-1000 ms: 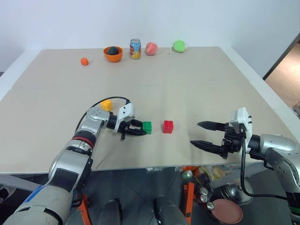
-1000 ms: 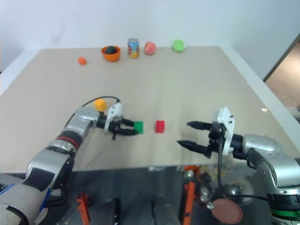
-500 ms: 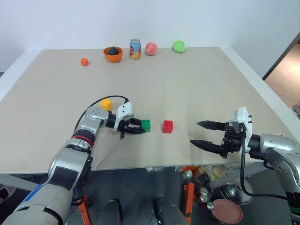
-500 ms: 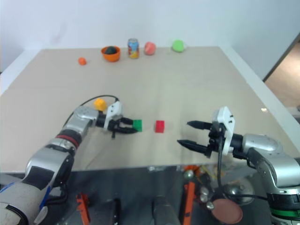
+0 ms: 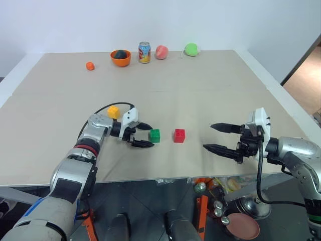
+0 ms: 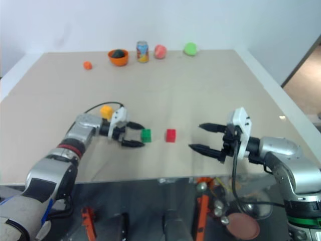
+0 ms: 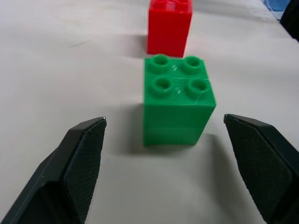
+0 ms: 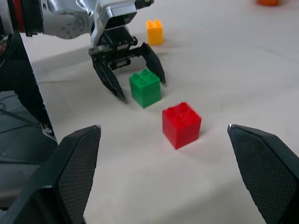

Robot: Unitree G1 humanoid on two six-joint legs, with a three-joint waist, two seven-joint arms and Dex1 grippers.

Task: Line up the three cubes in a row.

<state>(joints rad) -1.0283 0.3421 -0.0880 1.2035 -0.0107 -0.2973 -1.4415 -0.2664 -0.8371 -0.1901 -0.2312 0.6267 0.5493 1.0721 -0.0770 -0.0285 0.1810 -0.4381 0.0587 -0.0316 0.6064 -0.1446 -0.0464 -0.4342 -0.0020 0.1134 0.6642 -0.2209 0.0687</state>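
The left gripper (image 5: 144, 134) has its fingers spread apart, one on either side of the green cube (image 5: 154, 135) without touching it; the cube stands on the table (image 5: 200, 90). The red cube (image 5: 179, 135) sits just beside the green one, and the yellow cube (image 5: 114, 112) lies behind the left wrist. The right gripper (image 5: 215, 137) hovers wide open and empty, well right of the red cube.

Your left gripper (image 5: 144, 134) sits low over the table at the end of a bent left arm, fingers spread wide and gripping nothing, while your right gripper (image 5: 216, 137) hovers over the table's right side, jaws likewise wide apart.
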